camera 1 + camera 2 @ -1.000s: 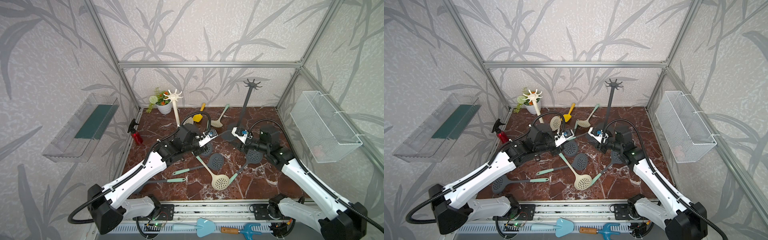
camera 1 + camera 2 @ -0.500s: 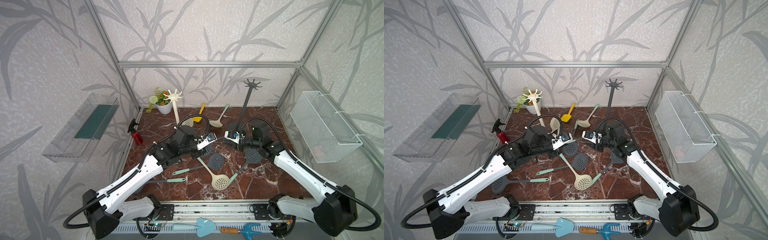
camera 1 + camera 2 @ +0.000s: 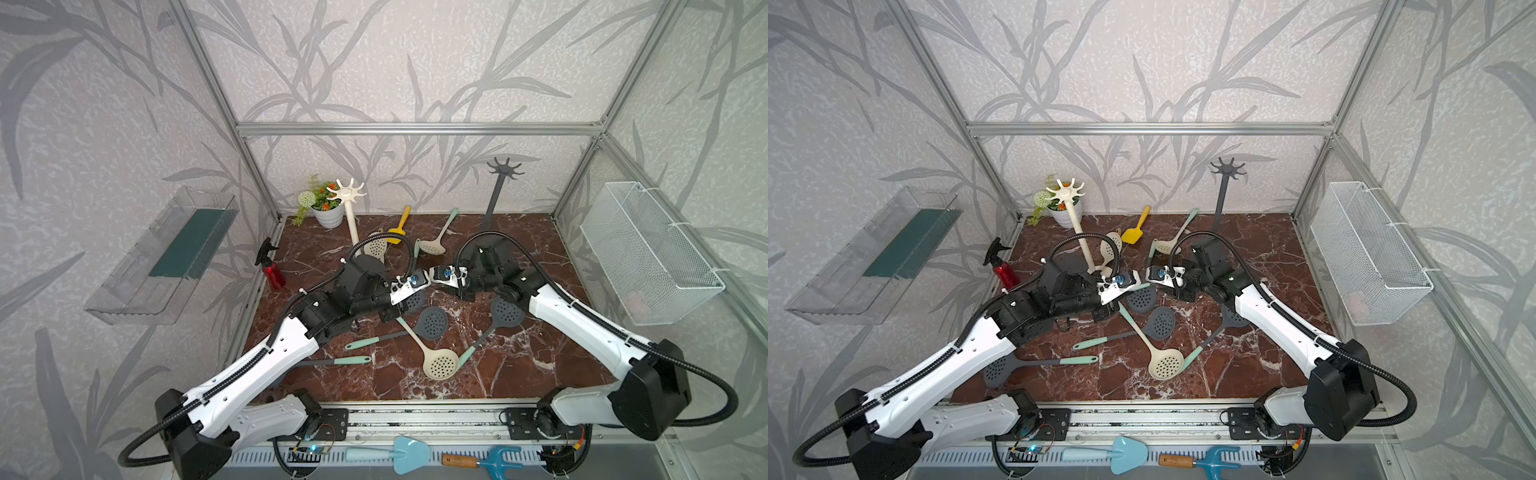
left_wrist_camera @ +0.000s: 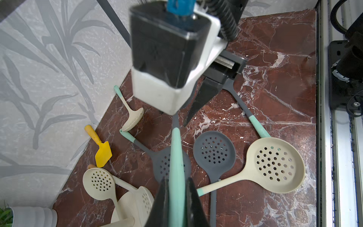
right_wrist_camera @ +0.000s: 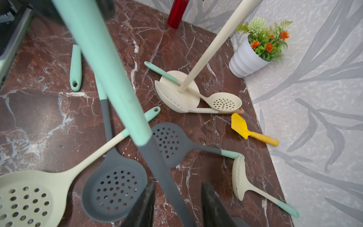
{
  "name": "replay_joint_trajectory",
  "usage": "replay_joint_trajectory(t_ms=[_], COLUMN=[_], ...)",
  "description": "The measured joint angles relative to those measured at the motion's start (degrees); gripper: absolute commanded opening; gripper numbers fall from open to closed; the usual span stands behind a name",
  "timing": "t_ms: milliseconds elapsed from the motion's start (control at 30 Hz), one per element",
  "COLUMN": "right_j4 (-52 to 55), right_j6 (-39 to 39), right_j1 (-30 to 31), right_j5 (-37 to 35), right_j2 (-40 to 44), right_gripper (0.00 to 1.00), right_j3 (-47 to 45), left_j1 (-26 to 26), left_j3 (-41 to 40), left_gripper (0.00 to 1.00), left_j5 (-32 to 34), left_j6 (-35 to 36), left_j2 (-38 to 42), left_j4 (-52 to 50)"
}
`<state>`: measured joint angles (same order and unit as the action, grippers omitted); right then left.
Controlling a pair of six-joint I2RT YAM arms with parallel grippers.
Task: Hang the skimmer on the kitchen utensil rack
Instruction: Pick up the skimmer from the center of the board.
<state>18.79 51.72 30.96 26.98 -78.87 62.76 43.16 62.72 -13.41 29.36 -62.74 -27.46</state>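
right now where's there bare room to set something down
Bare marble lies back right, between the dark rack and the wall holding the wire basket, and in front, between the cream skimmer and the right arm. The middle is crowded with overlapping skimmers, as is the foot of the cream rack.

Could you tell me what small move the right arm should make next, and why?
Probably close the right pincer on the grey shaft, which passes loosely between its open jaws, while the left pincer grips the skimmer by its mint handle.
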Motion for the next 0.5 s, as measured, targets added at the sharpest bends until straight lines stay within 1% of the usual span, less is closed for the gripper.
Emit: replay_joint_trajectory(t_ms=[133,233,367,400,500], right_j4=[-0.04,-0.13,0.92,0.96,0.63], right_j6=[1.38,2.05,5.01,5.92,6.97], right_j1=[-0.04,-0.04,0.22,0.46,0.59], right_j5=[-1.16,-1.25,-1.31,-1.25,-1.46], right_j2=[0.0,0.0,-0.22,-0.26,-0.24], right_gripper=[0.29,0.19,0.02,0.0,0.0], right_j3=[0.0,0.0,-0.07,-0.2,-0.31], left_j1=[0.02,0.02,-0.13,-0.15,-0.04], left_j3=[0.0,-0.11,-0.44,-0.46,-0.66], left_gripper=[0.0,0.0,0.0,0.0,0.0], left_j5=[-0.26,-0.44,-0.2,-0.26,0.44], left_j6=[-0.04,-0.04,0.04,0.0,-0.63], left_j2=[0.76,1.11,1.4,1.53,2.1], left_j4=[-0.02,-0.02,0.92,0.98,0.96])
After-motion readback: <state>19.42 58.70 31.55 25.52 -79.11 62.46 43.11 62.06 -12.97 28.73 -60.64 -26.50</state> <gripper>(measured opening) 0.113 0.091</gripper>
